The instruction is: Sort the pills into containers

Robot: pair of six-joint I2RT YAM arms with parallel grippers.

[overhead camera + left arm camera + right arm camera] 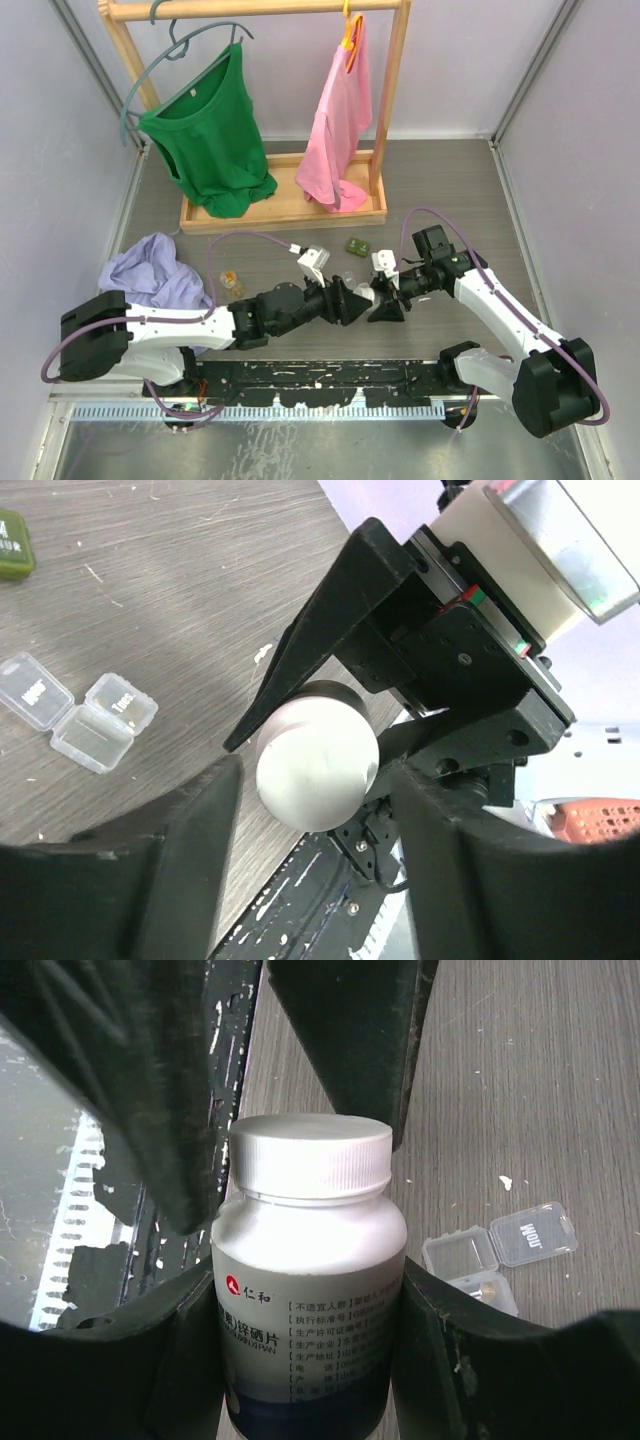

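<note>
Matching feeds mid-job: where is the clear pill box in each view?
Top external: clear pill box sits on the table near centre, just nearer the arm bases than the dark green box.
Left wrist: the box is at the left edge, mid-height, with its lids open.
Right wrist: the box is right of centre, with a lid open.
Shared landmark: the white bottle shows in both wrist views and is also visible from above.

Green shirt (210,140), pink shirt (340,120) hang on rack (290,210).
</note>
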